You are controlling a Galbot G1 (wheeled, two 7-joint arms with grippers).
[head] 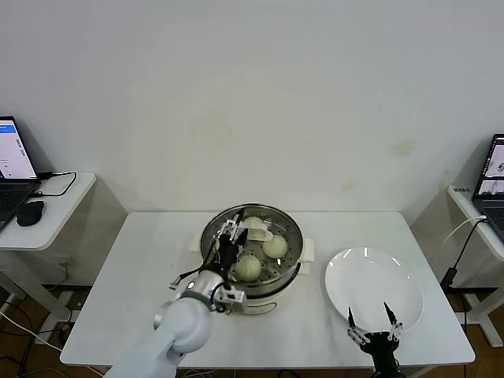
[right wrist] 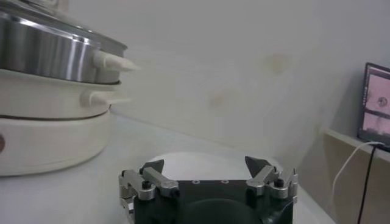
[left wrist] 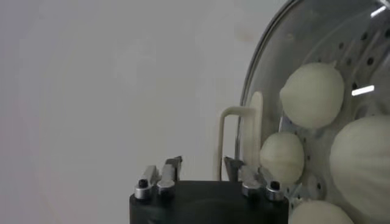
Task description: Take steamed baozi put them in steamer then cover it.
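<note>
The steamer (head: 250, 293) stands mid-table on its cream base. The glass cover (head: 283, 224) lies on it, its cream handle (head: 257, 229) off-centre toward the back left. Several cream-white baozi (head: 275, 246) show through the glass. My left gripper (head: 228, 236) hovers open over the cover's left part, the handle just past its fingertips and untouched. In the left wrist view the open left gripper (left wrist: 202, 163) faces the handle (left wrist: 239, 137), with baozi (left wrist: 312, 94) under the glass. My right gripper (head: 370, 319) is open and empty over the near edge of the white plate (head: 374, 276).
The plate (right wrist: 183, 159) is bare; the steamer (right wrist: 49, 49) stands left of it in the right wrist view, where the right gripper (right wrist: 205, 164) shows open. A side table with laptop and mouse (head: 30, 213) stands left. Another laptop (head: 492, 181) with cables stands right.
</note>
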